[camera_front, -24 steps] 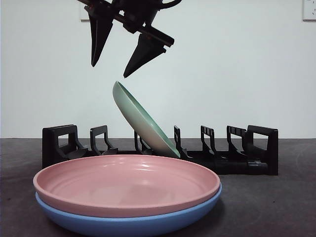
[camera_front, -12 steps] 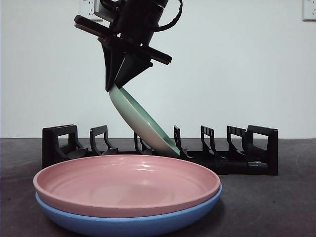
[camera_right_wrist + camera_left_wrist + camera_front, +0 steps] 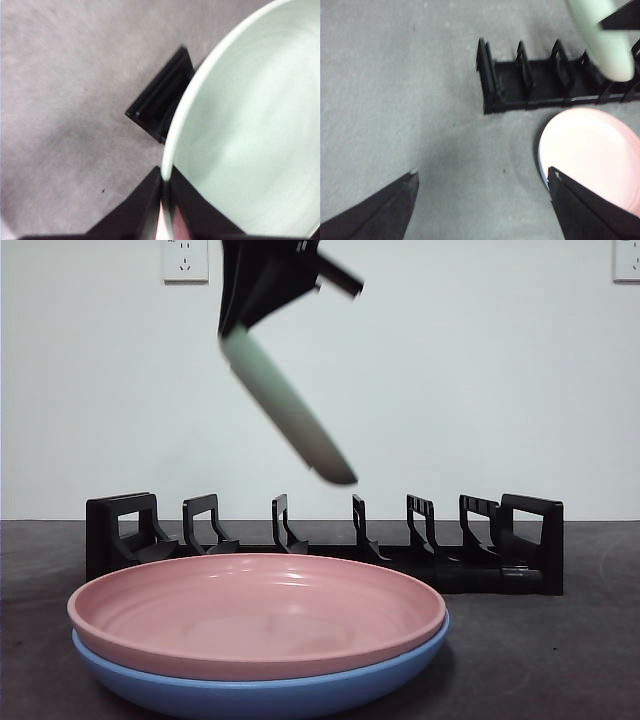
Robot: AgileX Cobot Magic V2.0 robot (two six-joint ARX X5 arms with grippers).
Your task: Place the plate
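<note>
The right gripper (image 3: 232, 332) pinches the rim of the green plate (image 3: 285, 410), its two fingers pressed together on either side of the plate's edge; the right wrist view shows that edge clamped between them (image 3: 165, 192). The plate hangs in the air, tilted, upper rim in the grip and lower rim pointing down toward the black dish rack (image 3: 320, 545). It is clear of the rack, touching none of its dividers, and sits above the rack's middle slots. The plate looks slightly blurred in the front view.

The rack stands on the dark table (image 3: 560, 660), running along its far side, with upright dividers in a row and all visible slots bare.

Near the table's front edge, a pink plate (image 3: 255, 612) lies stacked inside a blue plate (image 3: 250, 690), both flat, close to the rack and in front of it.

The left gripper (image 3: 482, 200) hangs high over the table with its fingers spread wide and nothing between them. Its wrist view takes in one end of the rack (image 3: 545, 82), the pink plate (image 3: 595, 150) and the lifted green plate (image 3: 602, 42).
</note>
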